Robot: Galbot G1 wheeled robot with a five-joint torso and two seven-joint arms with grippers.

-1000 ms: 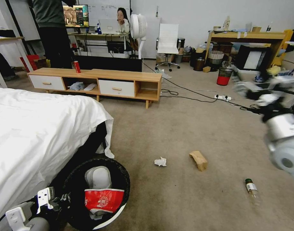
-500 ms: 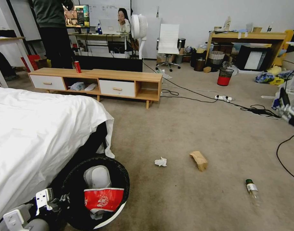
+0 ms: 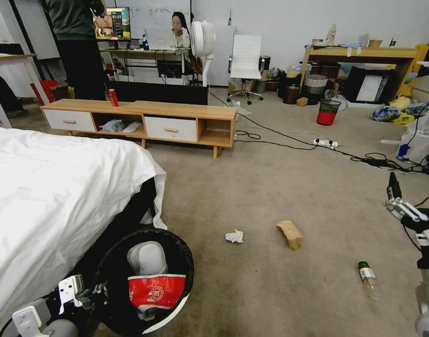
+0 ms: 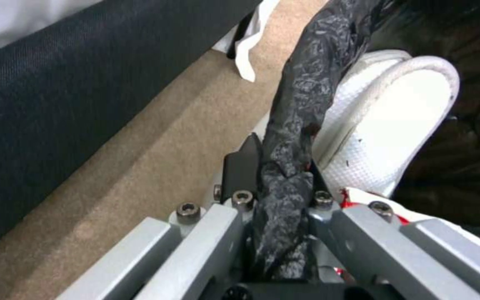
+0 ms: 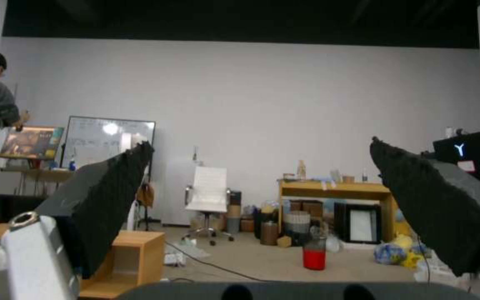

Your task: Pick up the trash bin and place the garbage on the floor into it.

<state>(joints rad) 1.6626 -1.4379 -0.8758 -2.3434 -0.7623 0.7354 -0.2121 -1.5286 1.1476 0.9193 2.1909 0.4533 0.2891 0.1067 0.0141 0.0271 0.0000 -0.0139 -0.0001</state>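
The trash bin (image 3: pixel 182 250), its black bag folded over the rim, sits tilted at the bed's foot, low on my left. Inside lie a white slipper (image 3: pixel 148 258) and a red-and-white wrapper (image 3: pixel 156 291). My left gripper (image 3: pixel 85 294) is shut on the bagged rim (image 4: pixel 306 96), pinching it between its fingers (image 4: pixel 240 166). On the floor (image 3: pixel 270 187) lie a crumpled tissue (image 3: pixel 234 235), a brown paper bag (image 3: pixel 290 234) and a small green-capped bottle (image 3: pixel 367 277). My right gripper (image 3: pixel 396 199) hangs open above the carpet at the right, beyond the bottle, its pads (image 5: pixel 112 187) wide apart.
A white-sheeted bed (image 3: pixel 50 187) fills the left. A low wooden TV bench (image 3: pixel 144 117) with an upright red can (image 3: pixel 112 97) stands ahead. Black cables (image 3: pixel 364 160) and a power strip (image 3: pixel 326 142) cross the carpet at right. A black mesh bin (image 3: pixel 328 112) stands farther back.
My right arm has swung down from high at the right edge to low on the right, its gripper now pointing forward. The bin has shifted slightly in my left gripper.
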